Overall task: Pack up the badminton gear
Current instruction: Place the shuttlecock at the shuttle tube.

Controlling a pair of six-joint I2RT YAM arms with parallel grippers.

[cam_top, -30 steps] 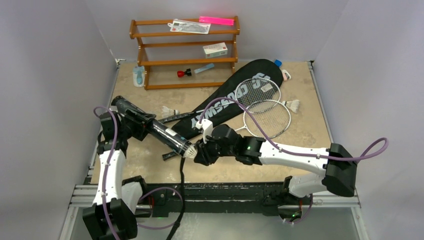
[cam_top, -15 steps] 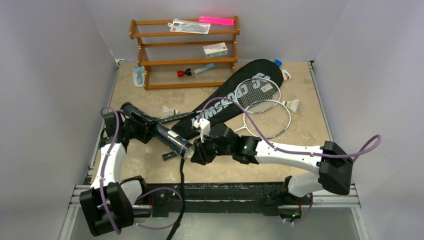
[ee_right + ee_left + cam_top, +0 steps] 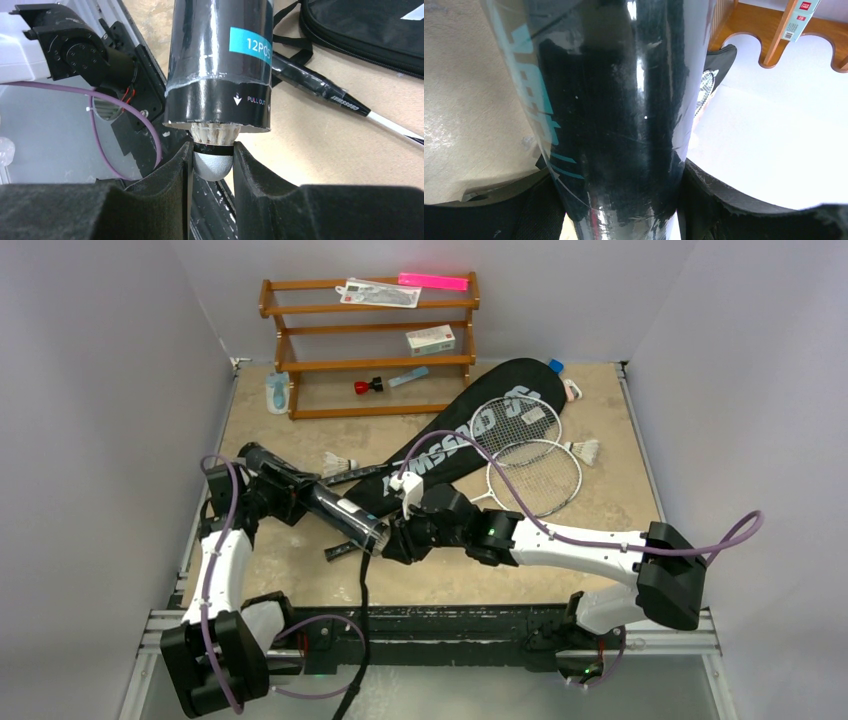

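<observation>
My left gripper [image 3: 290,496] is shut on the dark cylindrical tube [image 3: 330,507], which lies slanted above the table's near left. In the left wrist view the tube [image 3: 614,100] fills the gap between the jaws of the left gripper [image 3: 616,200]. My right gripper [image 3: 212,152] is shut on the cork of a white shuttlecock [image 3: 213,167], whose feathers sit inside the tube's open mouth [image 3: 220,120]. Two silver rackets [image 3: 520,425] [image 3: 537,478] lie on and beside the black CROSSWAY bag [image 3: 470,430]. Loose shuttlecocks [image 3: 340,462] [image 3: 584,450] rest on the table.
A brown wooden rack [image 3: 370,340] stands at the back with a white box [image 3: 430,340] and a pink strip [image 3: 433,281] on it. A black racket handle [image 3: 320,90] lies under the tube. The bag's strap [image 3: 362,600] hangs over the table's front edge.
The right gripper has pushed the shuttlecock further into the tube's mouth, so its feathers show less from above. The left arm shifted the tube slightly to the front and right.
</observation>
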